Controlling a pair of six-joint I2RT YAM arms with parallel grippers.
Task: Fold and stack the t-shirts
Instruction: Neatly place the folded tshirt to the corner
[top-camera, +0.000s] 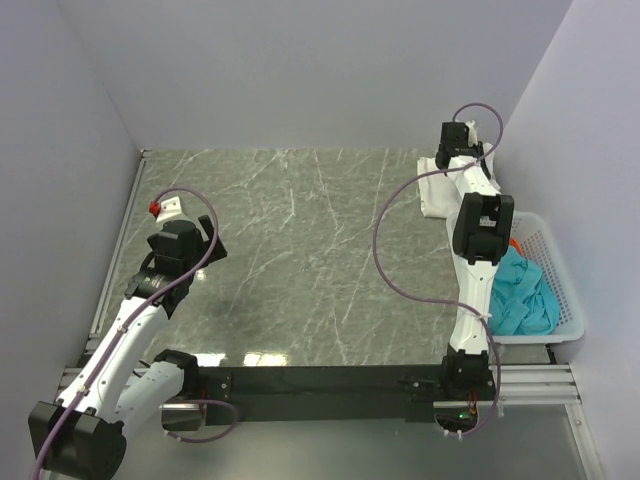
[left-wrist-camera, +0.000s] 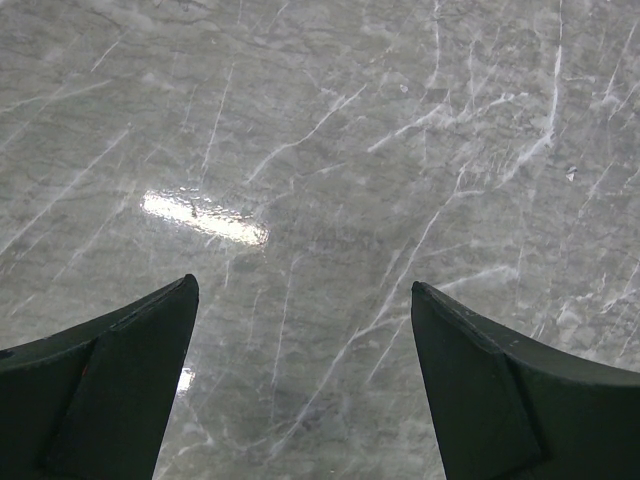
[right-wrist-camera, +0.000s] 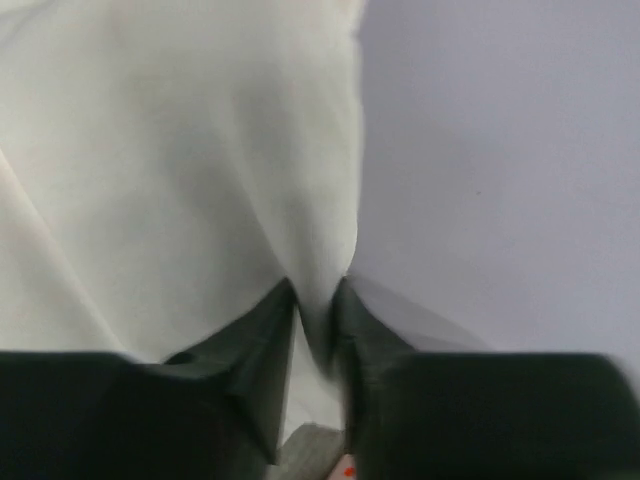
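At far right, right end effector (right-wrist-camera: 318, 300) pinching white t-shirt (right-wrist-camera: 180, 150) fold, left end effector (left-wrist-camera: 305, 290) spread wide above table (left-wrist-camera: 350, 120).

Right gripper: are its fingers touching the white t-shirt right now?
Touching. The right wrist view shows a fold of the white t-shirt pinched between the right gripper fingers, with cloth pressed against both.

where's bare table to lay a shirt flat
The table is bare across its middle and near edge, from the open left gripper on the left almost to the far right corner. It is crowded there: the white t-shirt is bunched in the right gripper, and the basket holding the teal t-shirt sits along the right edge.
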